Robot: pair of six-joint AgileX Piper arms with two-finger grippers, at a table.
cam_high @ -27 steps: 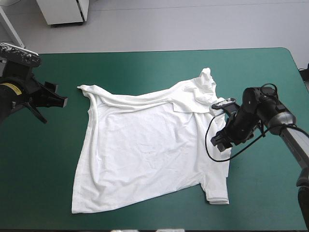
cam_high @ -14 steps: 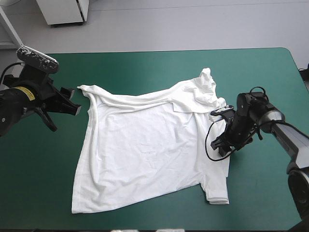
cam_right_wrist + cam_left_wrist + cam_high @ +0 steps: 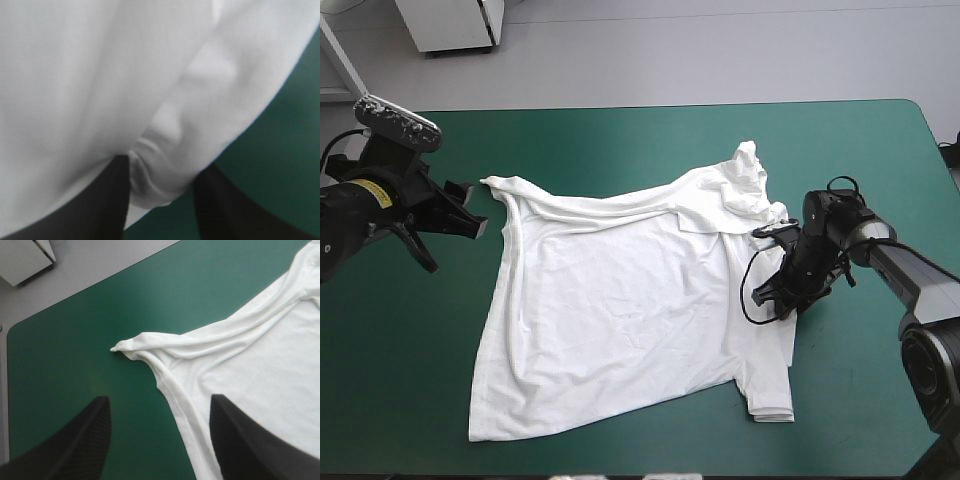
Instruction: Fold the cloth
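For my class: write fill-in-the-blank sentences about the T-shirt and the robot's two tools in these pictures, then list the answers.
1. The T-shirt lies spread out on the ___ cover.
2. The left tool is ___, its fingers standing wide apart by the shirt's pointed corner.
3. The right tool has a fold of the ___ between its fingers.

Missing words: teal-green; open; T-shirt
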